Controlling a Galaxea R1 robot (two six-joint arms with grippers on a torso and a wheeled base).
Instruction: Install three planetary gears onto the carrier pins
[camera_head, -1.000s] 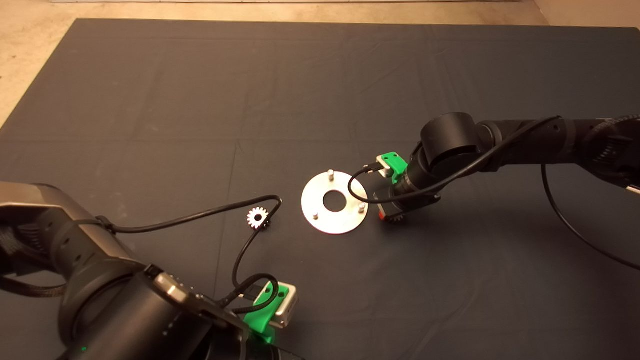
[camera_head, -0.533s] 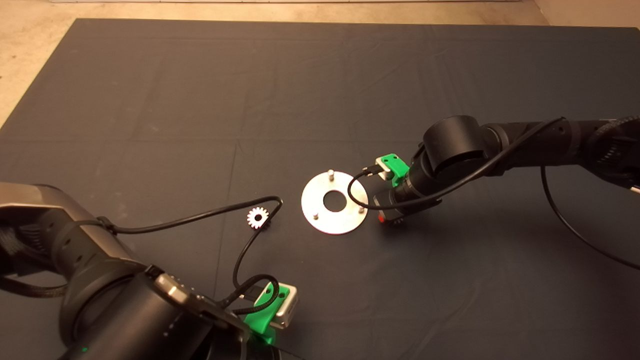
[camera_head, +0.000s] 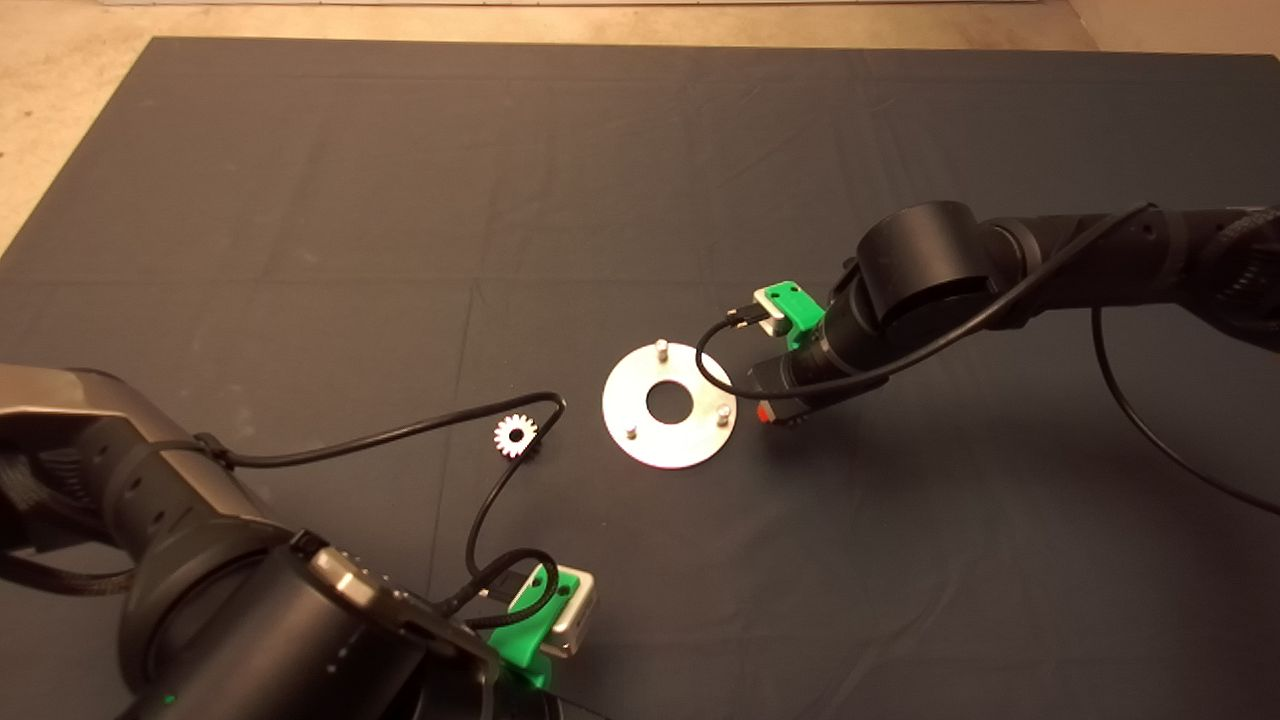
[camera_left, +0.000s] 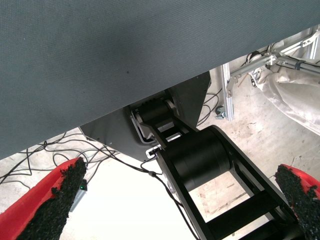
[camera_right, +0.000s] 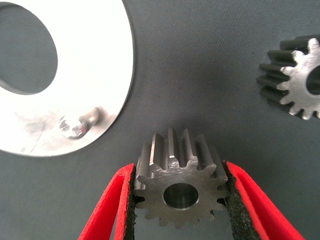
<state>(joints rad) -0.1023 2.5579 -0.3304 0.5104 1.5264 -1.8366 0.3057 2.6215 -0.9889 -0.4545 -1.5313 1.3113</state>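
My right gripper (camera_right: 179, 167) is shut on one planetary gear (camera_right: 180, 192), gripping its toothed rim with the centre hole showing. In the head view this gripper (camera_head: 775, 413) hovers just right of the shiny disc (camera_head: 668, 440). The disc (camera_right: 85, 60) carries three upright carrier pins (camera_head: 661, 349) (camera_head: 724, 411) (camera_head: 631, 432), all bare; the nearest pin (camera_right: 80, 122) lies close to the held gear. A second gear (camera_right: 297, 82) lies on the mat beside my right gripper, hidden by the arm in the head view. A third gear (camera_head: 516, 436) lies left of the disc. My left gripper (camera_left: 180, 172) is open, parked at the mat's near left edge.
A black cable (camera_head: 400, 432) from the left arm (camera_head: 250, 620) loops across the mat right beside the third gear. The right arm's cable (camera_head: 712, 375) hangs over the disc's right side. The dark mat (camera_head: 600, 180) stretches away behind the disc.
My right gripper has lifted off the mat with the gear in it and shifted slightly toward the far side, staying next to the disc. The left arm has not moved.
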